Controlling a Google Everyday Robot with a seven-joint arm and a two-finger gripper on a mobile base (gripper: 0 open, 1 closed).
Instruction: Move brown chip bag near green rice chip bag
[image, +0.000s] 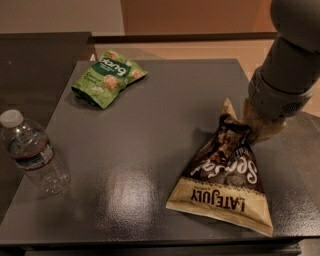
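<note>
table (150, 145) bears bottle (32, 152), green bag (109, 76), brown bag (222, 187); pincer (257, 125) seemingly at its tip.

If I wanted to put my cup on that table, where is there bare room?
The widest bare patch is the middle of the table, between the green rice chip bag, the water bottle and the brown chip bag. The right side is crowded: the gripper grips that bag's top end there.

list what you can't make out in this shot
1. The gripper, at the brown chip bag's upper end, camera view: mostly covered by the grey arm; it pinches the bag, but its fingers can't be made out.
2. The arm: cut off by the top and right edges.
3. The water bottle label: print too small to read.
4. The green rice chip bag: small print below "Dang" unreadable.
</note>
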